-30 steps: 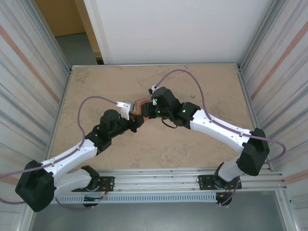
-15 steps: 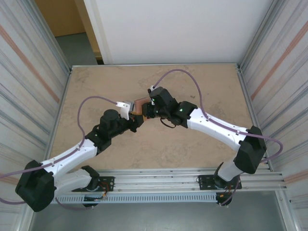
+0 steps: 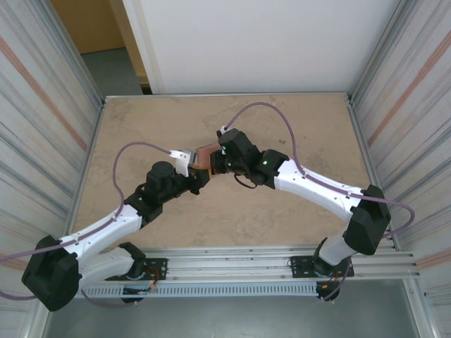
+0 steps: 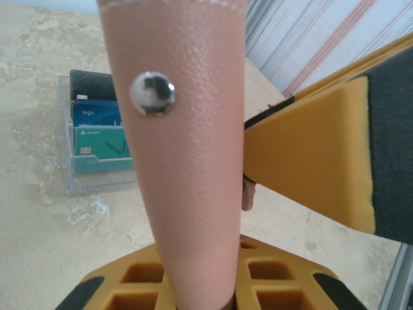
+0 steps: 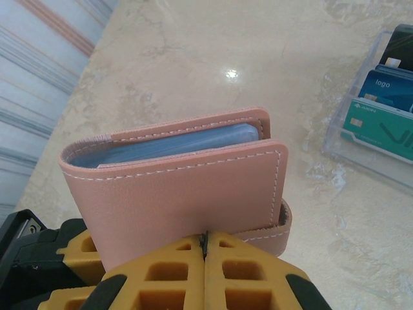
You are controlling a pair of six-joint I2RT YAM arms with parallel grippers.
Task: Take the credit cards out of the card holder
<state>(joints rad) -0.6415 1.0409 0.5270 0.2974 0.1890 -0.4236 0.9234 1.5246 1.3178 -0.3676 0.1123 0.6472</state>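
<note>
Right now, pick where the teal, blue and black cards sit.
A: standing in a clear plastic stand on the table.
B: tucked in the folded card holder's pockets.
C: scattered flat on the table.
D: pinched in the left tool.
A: the left wrist view shows the cards stepped one behind another in the clear stand on the table, away from the card holder.

- Salmon-pink folding card holder (image 5: pixel 174 200): leather-like, fine pebbled grain, matt; white thread stitching.
- Round snap stud (image 4: pixel 152 93): polished metal, mirror-shiny.
- Teal, blue, black credit cards (image 4: pixel 97 148): smooth plastic.
- Clear rectangular tray (image 4: pixel 97 184): transparent glossy plastic.
- Beige marbled tabletop (image 5: pixel 193 51): smooth, slight sheen.
</note>
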